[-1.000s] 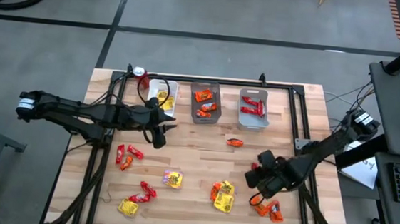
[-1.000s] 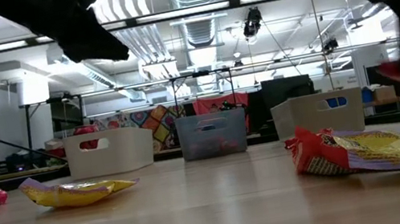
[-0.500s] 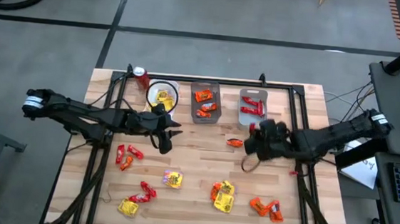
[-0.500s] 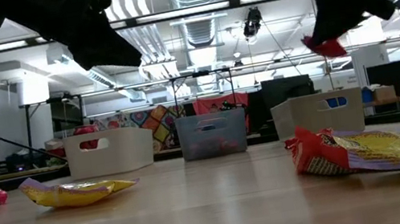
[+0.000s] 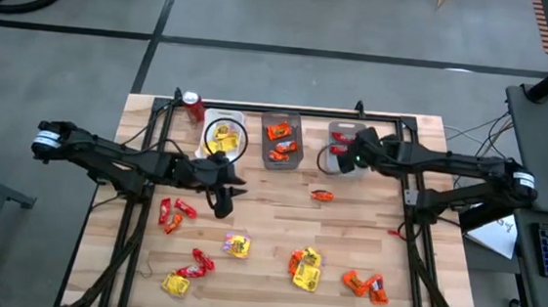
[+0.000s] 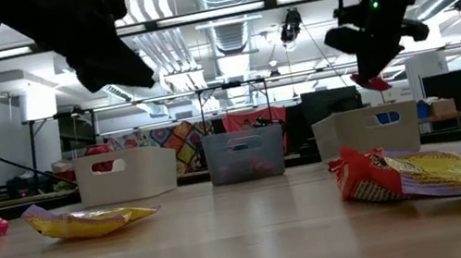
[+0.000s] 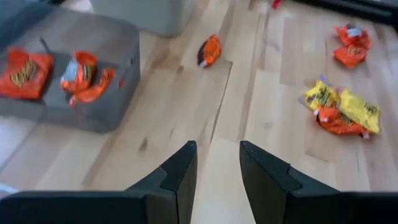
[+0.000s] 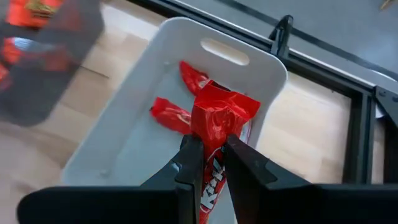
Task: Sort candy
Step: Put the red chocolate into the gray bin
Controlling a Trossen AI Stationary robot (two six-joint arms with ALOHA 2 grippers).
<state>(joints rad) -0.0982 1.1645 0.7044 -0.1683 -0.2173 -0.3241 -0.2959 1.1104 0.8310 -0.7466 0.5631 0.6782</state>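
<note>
Red candy ready to drop.
Your right gripper [image 8: 208,163] pinches a shiny red wrapped candy packet [image 8: 214,121] directly above the white rectangular plastic bin [image 8: 258,57] of reds; next, release. Your left gripper [image 7: 216,163] hangs parted and empty nearby.

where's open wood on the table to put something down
Bare wood lies in the middle, between the three bins and the front candy, with only one orange candy there, and along the right edge beyond the red bin. The front strip is crowded with candy; the left tool hangs left of centre.
</note>
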